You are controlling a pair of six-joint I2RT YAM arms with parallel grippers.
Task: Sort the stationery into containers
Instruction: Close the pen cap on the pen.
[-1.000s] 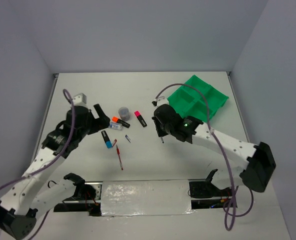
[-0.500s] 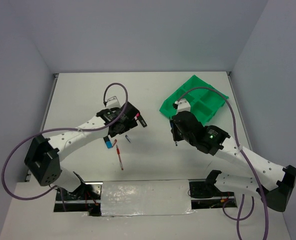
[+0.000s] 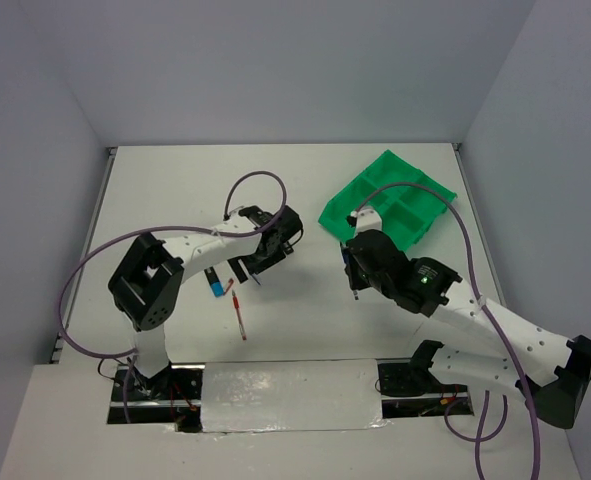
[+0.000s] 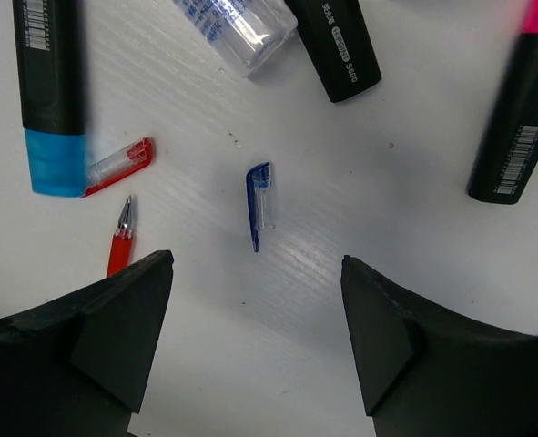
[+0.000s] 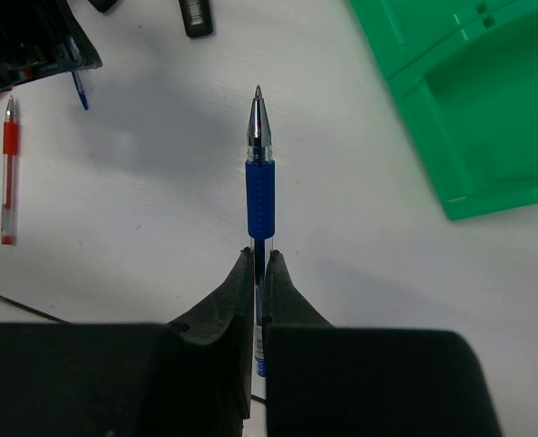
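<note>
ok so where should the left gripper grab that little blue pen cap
Across its thin sides at mid-length, straight down from above: the blue pen cap lies flat on the table, pointing along the gap of the open left gripper.

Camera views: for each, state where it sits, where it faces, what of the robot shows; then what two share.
Top external: above and behind the bases, looking down on the table; both arms show.
Left wrist: straight down past the open left gripper at a blue pen cap.
Right wrist: down along the right gripper, shut on a blue pen.
Shared: top external and right wrist both show the green tray and red pen.
</note>
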